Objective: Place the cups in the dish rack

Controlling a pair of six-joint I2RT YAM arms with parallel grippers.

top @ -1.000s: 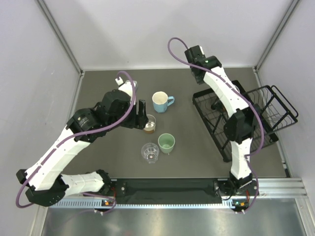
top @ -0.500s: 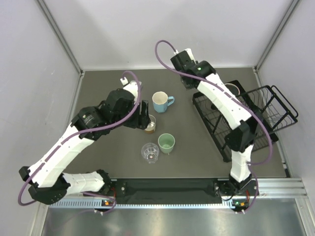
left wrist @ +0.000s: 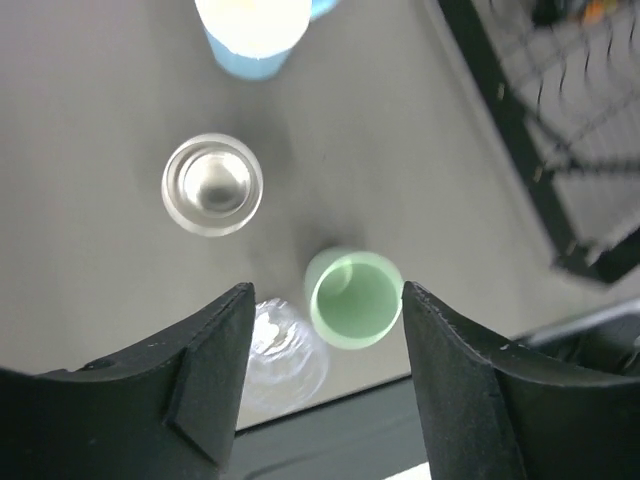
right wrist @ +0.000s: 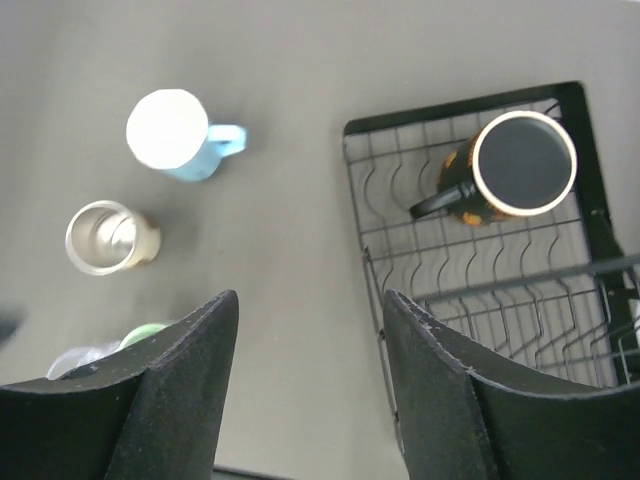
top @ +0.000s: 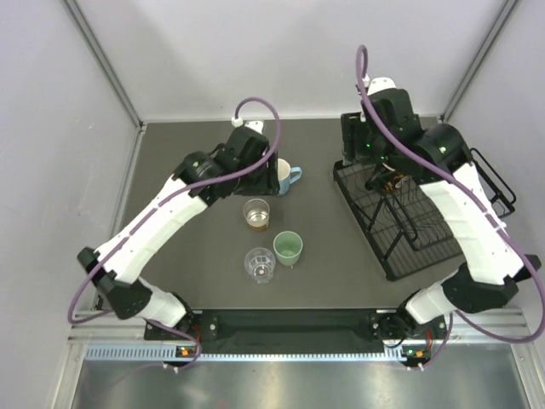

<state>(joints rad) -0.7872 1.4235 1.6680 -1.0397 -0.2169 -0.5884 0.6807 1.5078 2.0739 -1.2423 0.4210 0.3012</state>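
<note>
Four cups stand on the dark table. The light blue mug is farthest back. The amber glass, the mint tumbler and the clear ribbed cup stand nearer. The dark mug stands upright in the far right corner of the black dish rack. My left gripper is open and empty, high above the cups. My right gripper is open and empty, high beside the rack's left edge.
The rack's raised wire basket is at the far right. White walls close in the table on three sides. A black strip runs along the near edge by the arm bases.
My left gripper has dipped slightly from beside the amber glass and moved back toward the blue mug. My right arm has swung right and lifted above the rack's far left corner.
</note>
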